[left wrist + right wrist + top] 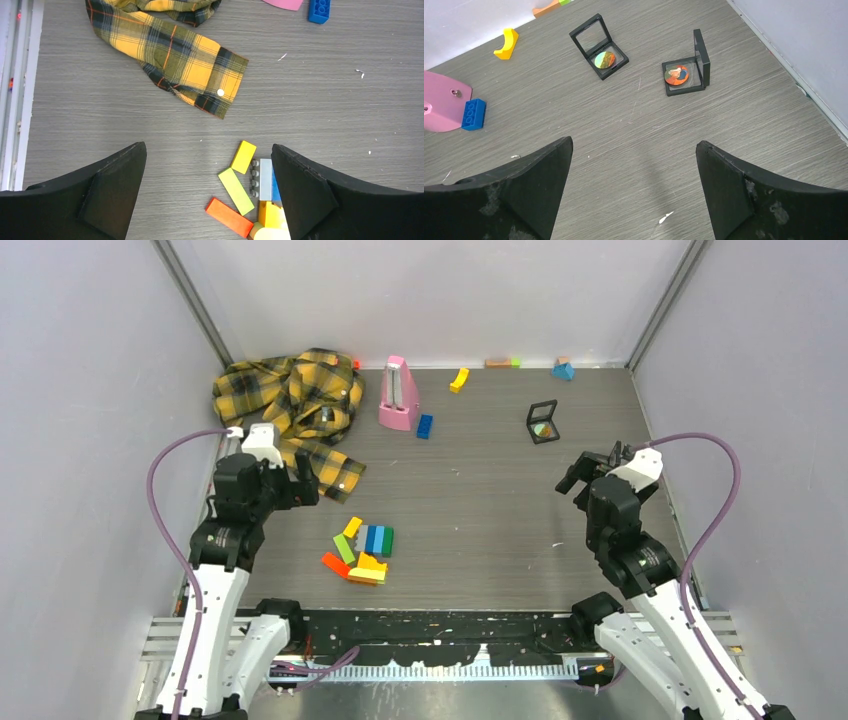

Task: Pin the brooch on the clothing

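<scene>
Wrist view: left gripper (208, 150), jaws wide apart and empty, above a grey table (350, 100); plaid shirt (170, 50) cuff with 1 white button (220, 92) ahead, coloured blocks (240, 190) near the right finger, blue brick (319, 10) beyond.

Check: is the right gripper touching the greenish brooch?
Apart. The right wrist view shows bare table between the open right gripper and the greenish brooch in its black case.

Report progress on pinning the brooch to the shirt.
Nothing done: the brooch lies in its open black case, the shirt crumpled far-left. Nothing in hand: left gripper and right gripper are open, empty. Left: pick, carry, pin.
</scene>
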`<state>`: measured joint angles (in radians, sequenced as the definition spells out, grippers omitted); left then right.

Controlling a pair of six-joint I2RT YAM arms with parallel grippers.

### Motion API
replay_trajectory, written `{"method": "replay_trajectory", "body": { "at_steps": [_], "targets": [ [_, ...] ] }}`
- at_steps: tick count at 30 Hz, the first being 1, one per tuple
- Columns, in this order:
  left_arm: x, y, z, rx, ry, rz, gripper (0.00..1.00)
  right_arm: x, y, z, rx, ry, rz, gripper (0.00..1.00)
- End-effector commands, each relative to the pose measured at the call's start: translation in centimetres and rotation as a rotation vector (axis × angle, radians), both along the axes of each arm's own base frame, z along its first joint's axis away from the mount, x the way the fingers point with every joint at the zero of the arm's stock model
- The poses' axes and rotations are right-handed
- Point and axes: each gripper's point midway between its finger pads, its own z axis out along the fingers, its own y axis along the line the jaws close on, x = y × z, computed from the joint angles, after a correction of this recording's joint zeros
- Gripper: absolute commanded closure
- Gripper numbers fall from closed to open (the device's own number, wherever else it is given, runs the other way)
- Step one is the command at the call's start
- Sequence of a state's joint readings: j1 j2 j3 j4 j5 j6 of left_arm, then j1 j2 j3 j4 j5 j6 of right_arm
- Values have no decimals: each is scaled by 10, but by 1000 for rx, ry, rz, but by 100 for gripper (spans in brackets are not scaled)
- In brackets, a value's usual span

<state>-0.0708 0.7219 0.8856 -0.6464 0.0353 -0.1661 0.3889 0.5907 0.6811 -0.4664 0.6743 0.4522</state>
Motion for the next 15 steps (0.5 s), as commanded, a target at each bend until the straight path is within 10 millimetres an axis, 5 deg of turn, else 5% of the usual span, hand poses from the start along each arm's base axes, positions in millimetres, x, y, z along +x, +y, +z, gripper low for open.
{"method": "replay_trajectory", "body": {
  "at_steps": [1, 7, 11, 15],
  "targets": [
    [7, 3, 17, -6, -63, 30, 0, 4, -3, 24, 38, -63, -41, 1],
    [19, 15, -2, 36, 6, 89, 0, 8, 2, 42, 49, -71, -24, 0],
    [27, 34, -31, 104, 150, 184, 0, 12, 24, 52, 131, -70, 71, 0],
    [53, 37, -48, -37, 243, 216, 0, 11, 44, 55, 207, -59, 159, 0]
  ]
}}
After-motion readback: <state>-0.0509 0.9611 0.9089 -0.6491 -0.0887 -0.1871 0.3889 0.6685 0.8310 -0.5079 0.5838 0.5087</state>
